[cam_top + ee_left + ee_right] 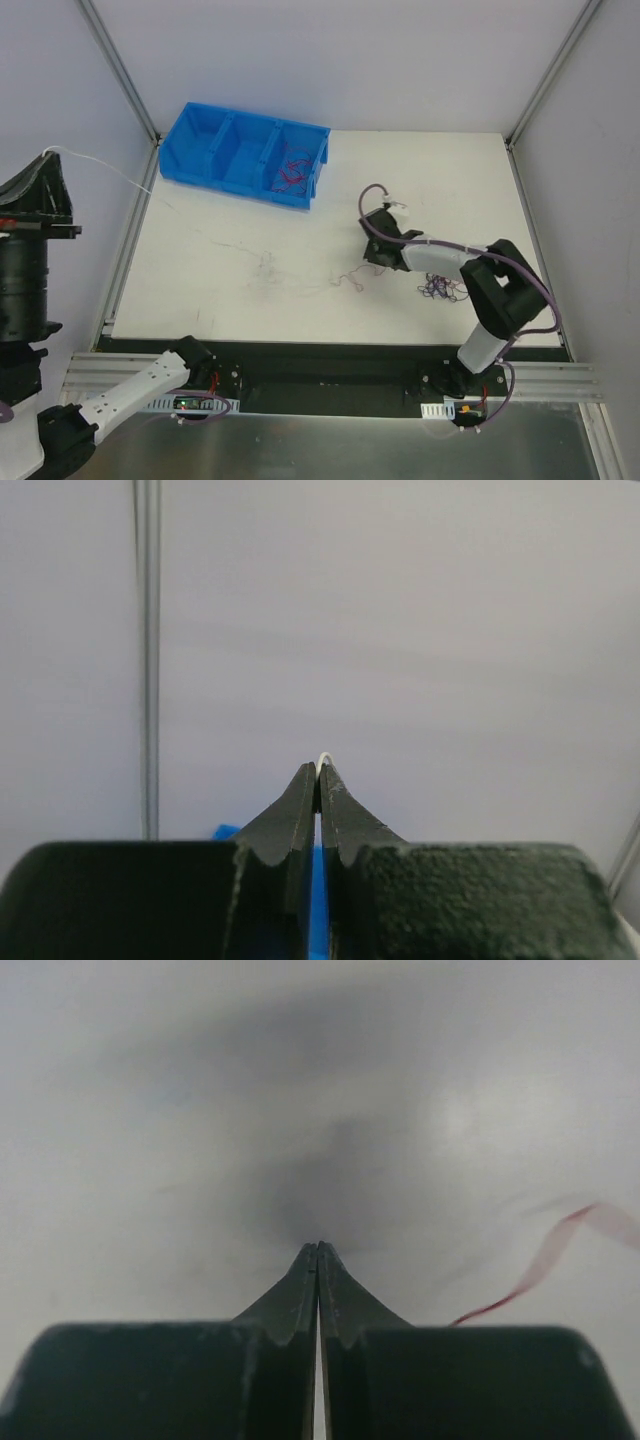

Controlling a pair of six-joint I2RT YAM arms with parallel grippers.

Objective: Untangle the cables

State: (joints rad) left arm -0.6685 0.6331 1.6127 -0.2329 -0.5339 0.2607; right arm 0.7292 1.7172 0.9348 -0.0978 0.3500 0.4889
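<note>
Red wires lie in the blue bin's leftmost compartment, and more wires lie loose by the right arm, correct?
No: the top view shows the red wires in the blue bin's rightmost compartment. The loose wires by the right arm are as stated.

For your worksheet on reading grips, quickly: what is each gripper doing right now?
Left gripper: closed; white cable held at its tip.
Right gripper: closed; red wire passes beside it, not visibly pinched.

Table lies open between blue bin and scattered cables.
</note>
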